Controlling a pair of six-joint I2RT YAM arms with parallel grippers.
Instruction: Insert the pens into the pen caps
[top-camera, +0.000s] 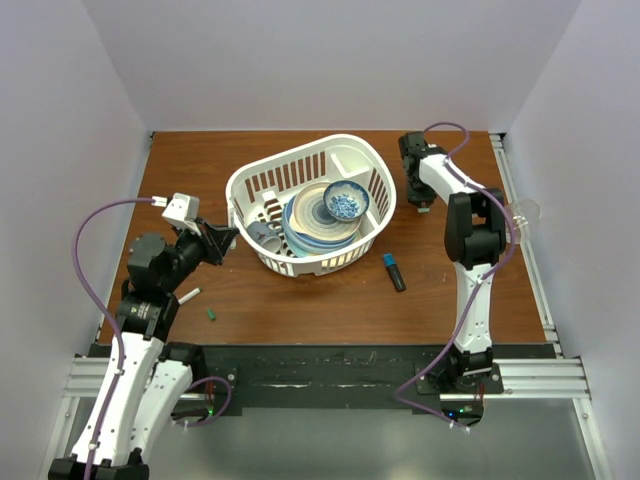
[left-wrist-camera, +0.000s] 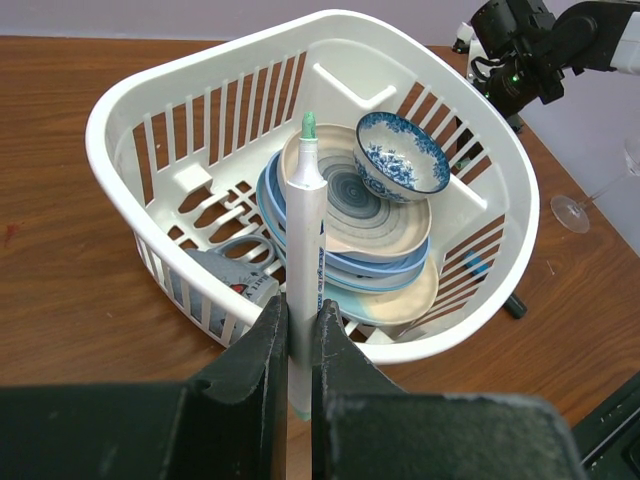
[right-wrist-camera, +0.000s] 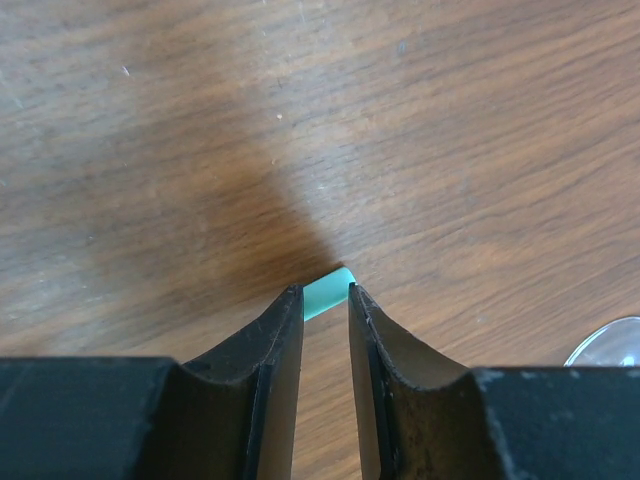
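My left gripper (left-wrist-camera: 300, 322) is shut on a thin white pen (left-wrist-camera: 303, 230) with a green tip (left-wrist-camera: 309, 124), held upright just left of the white basket (left-wrist-camera: 330, 17). In the top view this gripper (top-camera: 222, 243) is beside the basket's left wall. My right gripper (right-wrist-camera: 325, 300) is low over the wood at the back right and grips a pale green pen cap (right-wrist-camera: 326, 292) at its fingertips. In the top view, a second white pen (top-camera: 188, 295) and a small dark green cap (top-camera: 212, 314) lie near the left arm. A black marker with a blue end (top-camera: 393, 271) lies in front of the basket.
The basket (top-camera: 345, 140) holds stacked plates (top-camera: 305, 225), a blue-patterned bowl (top-camera: 346, 201) and a mug (top-camera: 264, 234). A clear wine glass (top-camera: 527, 210) stands at the right edge, near the right arm; its base shows in the right wrist view (right-wrist-camera: 610, 340).
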